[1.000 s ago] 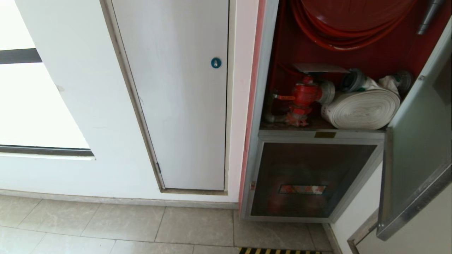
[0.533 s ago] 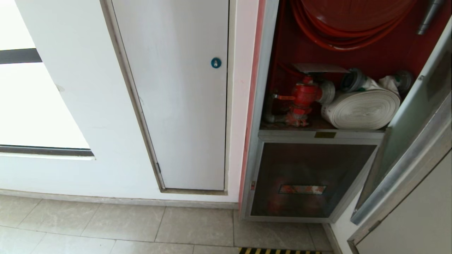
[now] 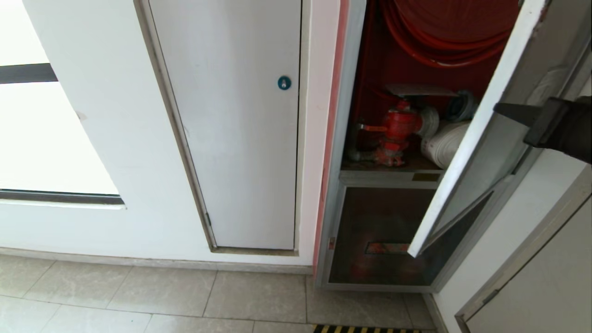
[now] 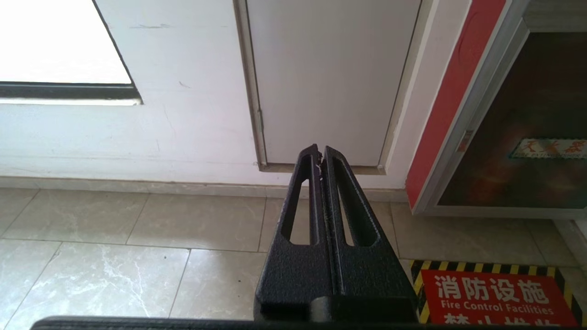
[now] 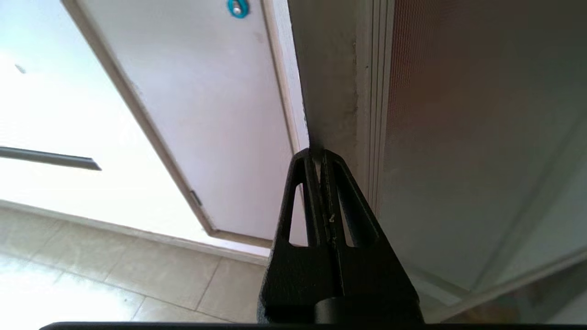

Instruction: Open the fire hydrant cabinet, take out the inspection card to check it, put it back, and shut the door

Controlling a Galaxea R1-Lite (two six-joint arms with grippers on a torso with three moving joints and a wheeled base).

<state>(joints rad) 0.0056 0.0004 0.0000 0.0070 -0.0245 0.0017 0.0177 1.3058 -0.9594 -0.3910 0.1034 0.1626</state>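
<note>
White wall (image 3: 115, 152), window (image 3: 32, 138) at my left. Grey-tiled floor (image 3: 138, 296), with a hazard-striped red floor sign (image 4: 495, 298) lettered "Fire Control Facilities". Plain white panel (image 3: 240, 138) with a round blue lock (image 3: 284, 83). Fire hydrant cabinet (image 3: 344, 138), red inside: hose reel (image 3: 444, 32) above; red valve (image 3: 397, 129) and white rolled hose (image 3: 441, 143) on the shelf. Door (image 3: 467, 138), ajar, half across the opening. My right gripper (image 5: 319, 153), jaws pressed together, tips at the door's edge. My left gripper (image 4: 319, 153), jaws pressed together, hangs over the floor.

White panel (image 3: 240, 138) with blue lock (image 3: 284, 83), tiled floor (image 3: 138, 296)
</note>
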